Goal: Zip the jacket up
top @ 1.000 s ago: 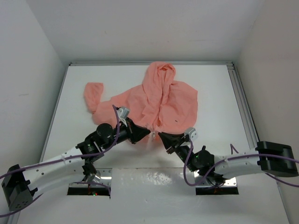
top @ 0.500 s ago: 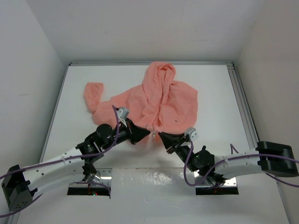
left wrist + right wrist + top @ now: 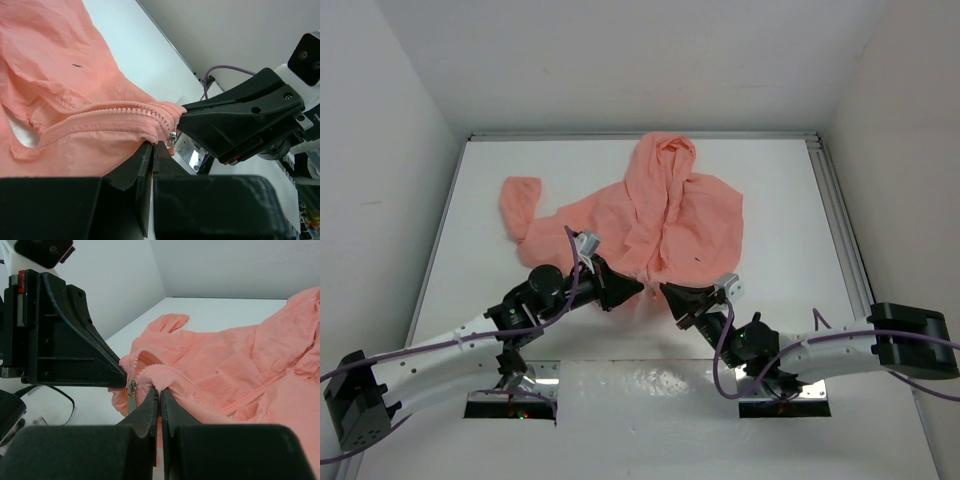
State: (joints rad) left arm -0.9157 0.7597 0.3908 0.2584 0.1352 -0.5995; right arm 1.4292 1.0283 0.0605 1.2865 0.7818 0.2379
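Top external view: jacket lies spread on table, hood at far edge, hem toward arm bases, one sleeve thrown out to robot's left. Zip runs up the middle of the front. Its long axis goes straight away from both arms, hem to hood.

Left gripper and right gripper meet tip to tip at the hem, right at bottom end of zip. Left comes in from left, right from right, w/ only a small gap between tips.

Wrist views: both sets of jaws closed, each nipping a bit of pink hem fabric on its own side of the zip. Neither looks clamped on the metal itself.

Slider hangs at very bottom of the teeth, between the 2 tips and just beside each. Can't say which arm is nearer, approx equal. Above it the front panels gape apart, so zip reads as undone for most of its length.

Key relation, as a judgement: the whole run of teeth lies beyond the jaws, away from the bases. Closing it would mean one side pinning the hem while the slider goes far-ward along that line.

No containers in view, nothing holding anything else.
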